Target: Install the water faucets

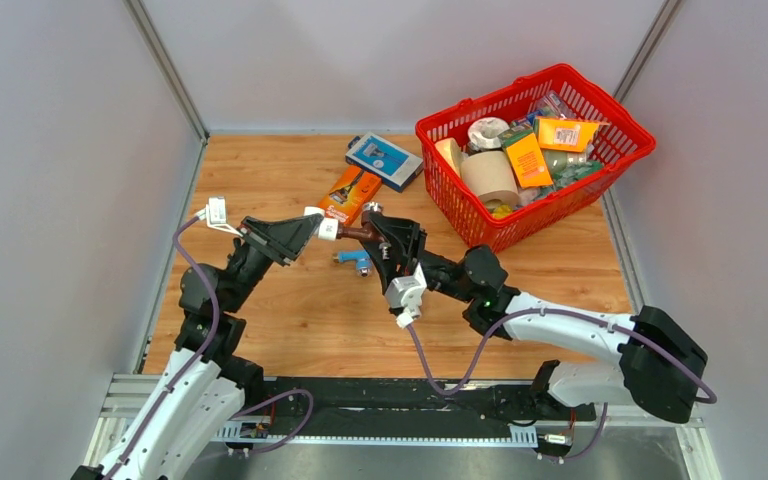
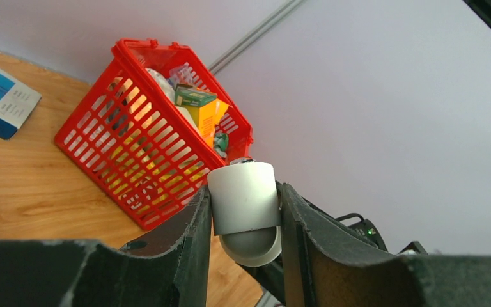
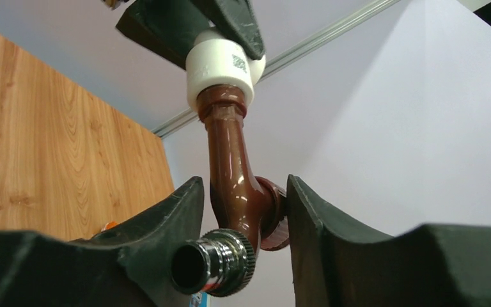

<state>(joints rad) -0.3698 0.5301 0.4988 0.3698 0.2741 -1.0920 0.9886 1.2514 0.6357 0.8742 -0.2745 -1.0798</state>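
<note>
Above counter (image 1: pixel 290 320) centre, right end effector (image 3: pixel 243 185) clamps brown faucet (image 3: pixel 230 153) body; threaded end in white elbow (image 3: pixel 220 64), pinched by left end effector (image 2: pixel 246 192). Rigid, glossy (slippery, likely): hold stout body. Nearby, blue faucet (image 1: pixel 353 259) lies loose.

Brown faucet (image 3: pixel 233 173): threaded end hidden inside white elbow fitting (image 3: pixel 220 64), knob partly behind right gripper (image 3: pixel 243 185) finger. Left wrist view: faucet almost wholly hidden behind fitting. Blue box (image 2: pixel 0 96) cut by left edge. Red basket (image 1: pixel 560 205): package labels too small to read.
</note>
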